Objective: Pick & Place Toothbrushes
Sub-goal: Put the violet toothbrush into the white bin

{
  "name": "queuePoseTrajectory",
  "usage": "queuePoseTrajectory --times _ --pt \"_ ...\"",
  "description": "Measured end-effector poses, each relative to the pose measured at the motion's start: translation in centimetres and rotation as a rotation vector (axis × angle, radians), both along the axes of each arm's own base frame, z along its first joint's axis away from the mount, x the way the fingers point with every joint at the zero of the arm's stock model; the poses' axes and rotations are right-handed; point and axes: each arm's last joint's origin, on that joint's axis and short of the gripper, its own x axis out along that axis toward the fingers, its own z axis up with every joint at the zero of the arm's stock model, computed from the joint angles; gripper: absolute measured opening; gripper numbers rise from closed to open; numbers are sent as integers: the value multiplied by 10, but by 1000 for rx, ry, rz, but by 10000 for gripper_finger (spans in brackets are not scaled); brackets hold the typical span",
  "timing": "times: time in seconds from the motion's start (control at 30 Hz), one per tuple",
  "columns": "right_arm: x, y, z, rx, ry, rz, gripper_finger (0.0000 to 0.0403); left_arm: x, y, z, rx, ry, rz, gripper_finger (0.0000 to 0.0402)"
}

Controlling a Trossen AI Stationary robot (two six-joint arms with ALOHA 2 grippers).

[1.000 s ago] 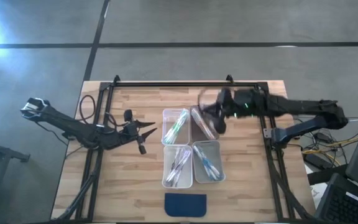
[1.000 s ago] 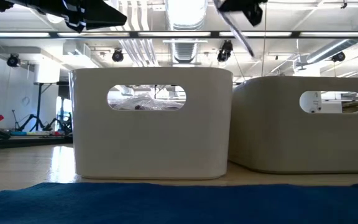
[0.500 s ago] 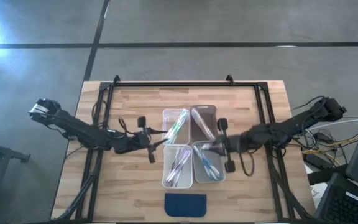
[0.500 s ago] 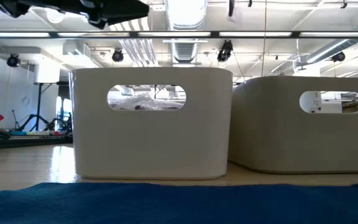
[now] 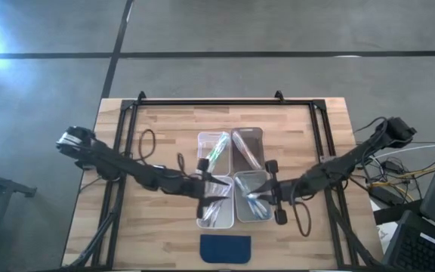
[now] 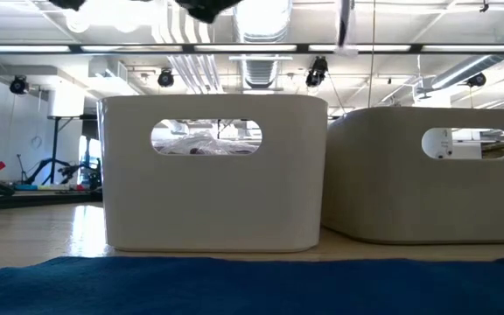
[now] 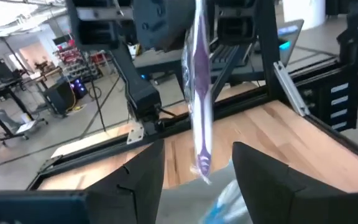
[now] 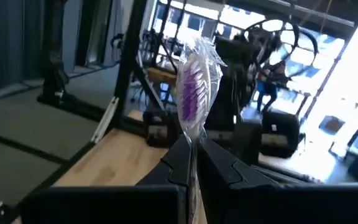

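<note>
There are no words, numbers, labels or signs to read in any of these pictures.

Two dark jointed arms, looping black cables
</note>
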Motion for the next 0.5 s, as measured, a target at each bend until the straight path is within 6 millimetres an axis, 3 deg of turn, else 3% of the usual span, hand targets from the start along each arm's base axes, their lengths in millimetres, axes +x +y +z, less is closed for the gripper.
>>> queuePoseTrajectory --times 0.23,0.5 --pt "-5 8 5 -13 -46 35 10 35 -12 4 41 -20 5 193" --pt "-8 14 8 -37 -82 59 10 52 -18 8 31 -35 0 193"
